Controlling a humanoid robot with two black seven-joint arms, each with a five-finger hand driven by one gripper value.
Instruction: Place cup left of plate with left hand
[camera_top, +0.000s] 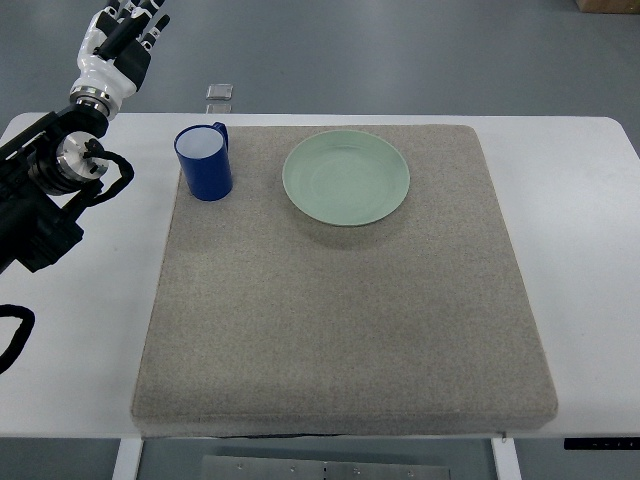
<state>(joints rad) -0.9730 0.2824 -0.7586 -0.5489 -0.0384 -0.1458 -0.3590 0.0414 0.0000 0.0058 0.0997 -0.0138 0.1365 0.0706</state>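
A blue cup (205, 162) stands upright on the grey mat (340, 330), its handle turned to the far side. It sits just left of the pale green plate (346, 178), with a gap between them. My left hand (124, 38) is raised at the top left corner, beyond the table's far edge, well away from the cup. Its fingers are relaxed and hold nothing. The left arm runs down along the picture's left edge. No right arm shows.
The mat covers most of the white table (570, 200). A small clear square object (220, 93) lies on the floor past the table's far edge. A black cable (14, 335) loops at the left edge.
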